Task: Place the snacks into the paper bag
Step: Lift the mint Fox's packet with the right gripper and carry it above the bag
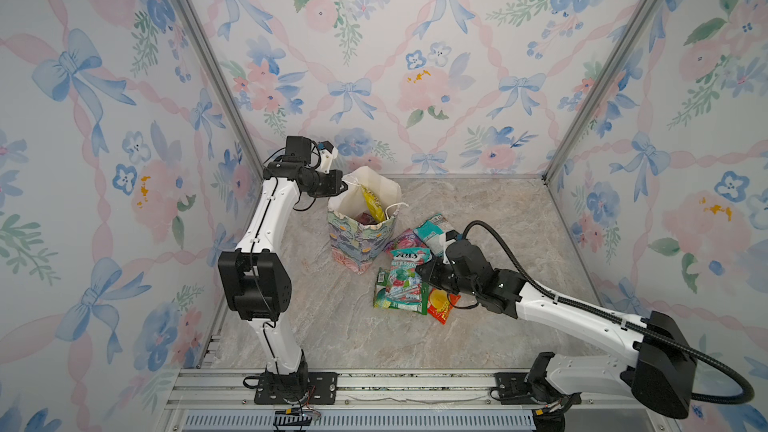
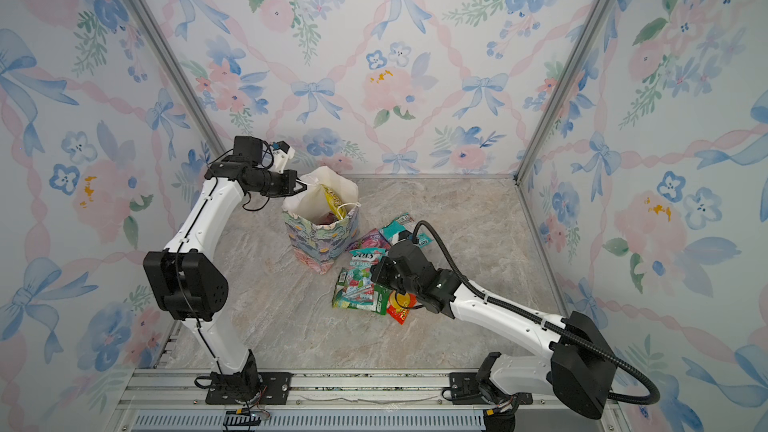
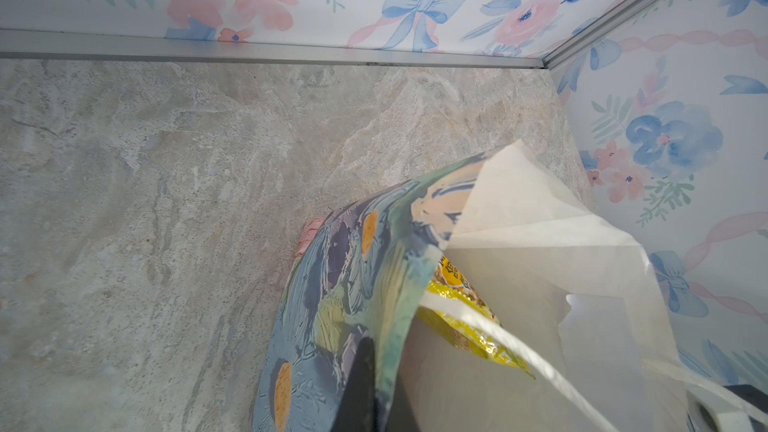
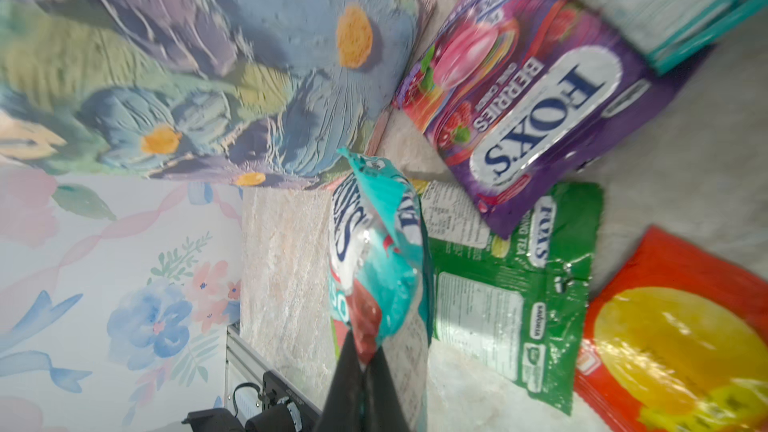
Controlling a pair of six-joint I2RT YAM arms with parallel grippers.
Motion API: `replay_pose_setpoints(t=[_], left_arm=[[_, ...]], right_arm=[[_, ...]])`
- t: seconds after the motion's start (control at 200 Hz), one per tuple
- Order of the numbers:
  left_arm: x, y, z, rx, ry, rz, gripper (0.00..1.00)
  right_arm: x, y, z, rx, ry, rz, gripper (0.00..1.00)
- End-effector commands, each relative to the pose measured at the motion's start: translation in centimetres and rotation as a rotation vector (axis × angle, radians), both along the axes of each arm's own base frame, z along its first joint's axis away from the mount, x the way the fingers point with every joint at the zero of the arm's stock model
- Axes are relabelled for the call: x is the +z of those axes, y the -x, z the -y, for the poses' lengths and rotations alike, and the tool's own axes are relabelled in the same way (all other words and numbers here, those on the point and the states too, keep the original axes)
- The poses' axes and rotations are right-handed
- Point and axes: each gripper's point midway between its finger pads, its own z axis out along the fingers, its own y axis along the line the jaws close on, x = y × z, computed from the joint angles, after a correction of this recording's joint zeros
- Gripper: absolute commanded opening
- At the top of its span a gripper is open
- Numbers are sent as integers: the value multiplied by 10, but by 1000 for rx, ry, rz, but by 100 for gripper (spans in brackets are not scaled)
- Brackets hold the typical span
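Pinching the paper bag's [image 1: 358, 245] rim, the left claw [image 1: 344, 187] steadies it on the bench [image 1: 324, 326], a yellow packet [image 1: 372, 203] already inside, while the right claw [image 4: 362, 349] clenches a teal packet [image 4: 384, 242] above the loose snacks [image 1: 399, 297] still left out.

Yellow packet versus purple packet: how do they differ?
The yellow packet stands tilted inside the bag; the purple packet lies flat on the table beside the bag. The purple packet's print reads FOX'S BERRIES; the yellow packet's print cannot be read. Both are glossy plastic packets.
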Motion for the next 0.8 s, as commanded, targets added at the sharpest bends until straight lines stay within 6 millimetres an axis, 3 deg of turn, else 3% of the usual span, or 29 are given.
replay_pose_setpoints(t=[0.0,0.245,0.4,0.795], left_arm=[[-1,3,3,-10,23,-14,0],[0,3,2,-7,18,-11,0],[0,4,3,-7,20,-13,0],[-3,4,2,-2,10,-17,0]], right_arm=[[9,-11,32,-47,82,52,0],[33,-43,66,-113,110,110,0],[64,-64,81,-139,142,176,0],[129,-125,83,-163,196,356,0]])
